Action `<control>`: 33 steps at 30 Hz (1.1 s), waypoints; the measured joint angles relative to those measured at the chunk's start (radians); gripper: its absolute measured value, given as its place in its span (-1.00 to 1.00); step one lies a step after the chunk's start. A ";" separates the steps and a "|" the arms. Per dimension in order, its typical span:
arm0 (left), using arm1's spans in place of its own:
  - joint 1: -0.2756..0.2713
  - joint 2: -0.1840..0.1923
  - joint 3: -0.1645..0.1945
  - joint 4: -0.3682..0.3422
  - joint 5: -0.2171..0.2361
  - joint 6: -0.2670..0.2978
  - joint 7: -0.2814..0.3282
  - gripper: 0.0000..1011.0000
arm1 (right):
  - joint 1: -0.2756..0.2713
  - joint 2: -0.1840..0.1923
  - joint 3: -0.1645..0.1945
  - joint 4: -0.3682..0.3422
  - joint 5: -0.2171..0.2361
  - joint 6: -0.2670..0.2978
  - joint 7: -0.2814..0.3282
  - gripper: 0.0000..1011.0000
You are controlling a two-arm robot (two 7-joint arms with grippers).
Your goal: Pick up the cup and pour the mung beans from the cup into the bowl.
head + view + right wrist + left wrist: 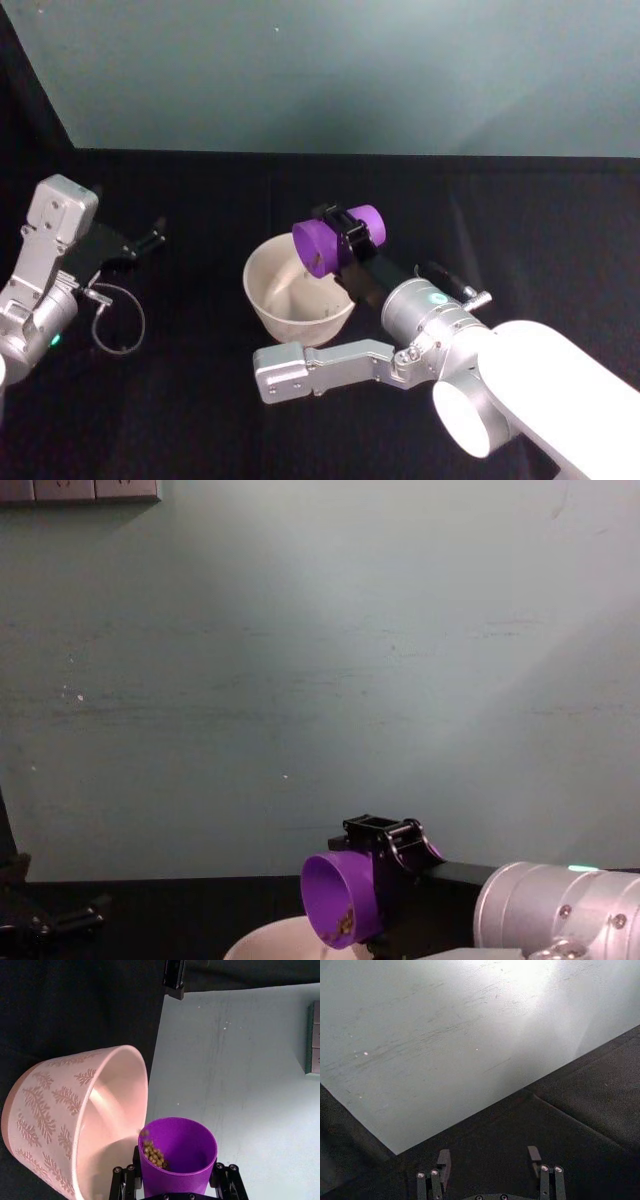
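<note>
Right pincer (349,237): clamped on cup (322,248), tipped mouth-down over bowl (285,318) rim at 1 o'clock
Mung beans (154,1155): at cup lip
Left pincer (150,238): wide, empty, 9 o'clock of bowl

Right arm (545,395): glossy white rounded shell; silver cylindrical wrist (425,312) with teal indicator light at 12 o'clock; flat silver link (310,367) at its 9 o'clock. Right jaws: black, silver screw heads on linkage. Left arm (45,265): boxy silver housing, teal light, thin grey looped cable (122,328) at 3 o'clock. Left jaws: black, silver screws.
</note>
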 joint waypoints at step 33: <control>0.000 0.000 0.000 0.000 0.000 0.000 0.000 0.98 | 0.013 0.002 -0.017 0.013 -0.042 0.002 -0.001 0.44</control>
